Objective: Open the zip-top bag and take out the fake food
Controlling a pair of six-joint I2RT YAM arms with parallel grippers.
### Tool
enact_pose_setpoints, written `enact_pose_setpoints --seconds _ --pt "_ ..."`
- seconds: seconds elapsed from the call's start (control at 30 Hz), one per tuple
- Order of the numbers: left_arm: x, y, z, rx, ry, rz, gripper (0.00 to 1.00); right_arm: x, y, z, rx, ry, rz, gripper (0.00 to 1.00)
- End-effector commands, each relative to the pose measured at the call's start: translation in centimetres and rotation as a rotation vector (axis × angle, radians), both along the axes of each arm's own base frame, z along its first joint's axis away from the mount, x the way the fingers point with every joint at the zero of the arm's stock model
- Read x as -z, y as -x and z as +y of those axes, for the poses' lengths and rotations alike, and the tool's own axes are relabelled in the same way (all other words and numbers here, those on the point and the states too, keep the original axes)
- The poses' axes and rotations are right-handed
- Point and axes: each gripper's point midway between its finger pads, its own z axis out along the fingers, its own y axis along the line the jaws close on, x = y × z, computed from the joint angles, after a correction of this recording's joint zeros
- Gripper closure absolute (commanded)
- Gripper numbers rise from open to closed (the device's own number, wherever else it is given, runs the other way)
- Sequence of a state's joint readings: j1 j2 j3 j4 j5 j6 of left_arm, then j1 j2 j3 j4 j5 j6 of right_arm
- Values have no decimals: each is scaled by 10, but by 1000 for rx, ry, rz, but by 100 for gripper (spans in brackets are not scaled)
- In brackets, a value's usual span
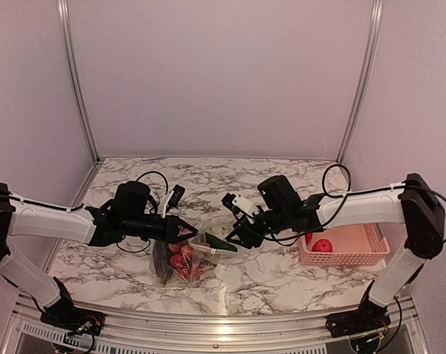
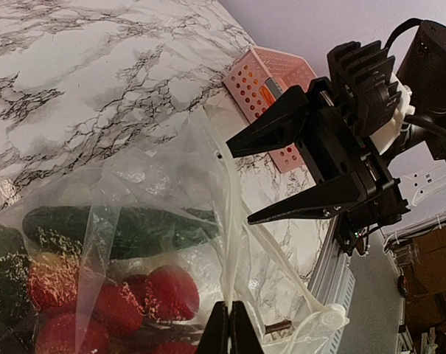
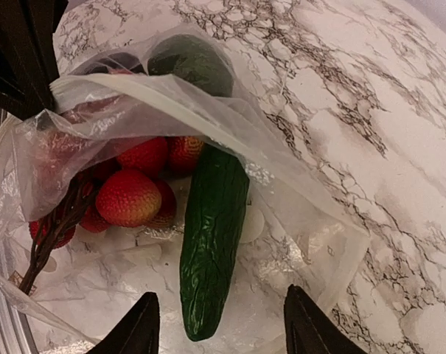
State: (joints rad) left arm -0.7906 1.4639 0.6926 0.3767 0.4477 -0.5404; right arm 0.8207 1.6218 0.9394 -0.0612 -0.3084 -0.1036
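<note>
The clear zip-top bag (image 1: 202, 257) lies at the table's middle with its mouth open. My left gripper (image 1: 187, 233) is shut on the bag's white zip strip (image 2: 233, 243) and holds the upper edge up. Inside lie a dark green cucumber (image 3: 211, 243), red strawberries (image 3: 127, 195) and a dark green piece (image 3: 193, 63). My right gripper (image 3: 223, 332) is open and empty, its fingers either side of the cucumber's tip, just short of it. It also shows in the top view (image 1: 234, 236) and in the left wrist view (image 2: 241, 184).
A pink slotted basket (image 1: 355, 254) stands at the right and holds a red toy piece (image 1: 322, 245). The basket also shows in the left wrist view (image 2: 270, 74). The table's metal front rail (image 1: 223, 324) runs close in front of the bag.
</note>
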Motion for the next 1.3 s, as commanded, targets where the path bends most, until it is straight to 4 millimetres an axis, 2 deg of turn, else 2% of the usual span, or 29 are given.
enact_pose_setpoints --seconds 0.0,0.23,0.5,0.57,0.63,0.77,1.03,1.17,1.27 --pt "16 16 12 21 -52 35 100 -5 -2 26 -54 32 -106 48" --pt "11 13 9 22 -47 26 100 22 6 41 -98 70 -73 51" --pt "9 9 8 12 -50 14 100 53 3 36 -86 140 -49 48" --pt "10 7 9 1 -56 12 100 57 2 34 -79 154 -50 52" --pt "12 5 11 -15 -67 9 100 59 1 34 -76 164 -50 60" --pt "18 0 15 -46 -96 11 100 48 -2 35 -64 156 -58 76" --pt "26 -8 16 -72 -126 18 100 1 -3 36 -51 111 -86 97" --pt "27 -11 14 -78 -136 18 100 -10 -4 29 -28 143 -80 100" --pt "29 -16 16 -95 -149 18 100 -8 0 16 -8 199 -52 100"
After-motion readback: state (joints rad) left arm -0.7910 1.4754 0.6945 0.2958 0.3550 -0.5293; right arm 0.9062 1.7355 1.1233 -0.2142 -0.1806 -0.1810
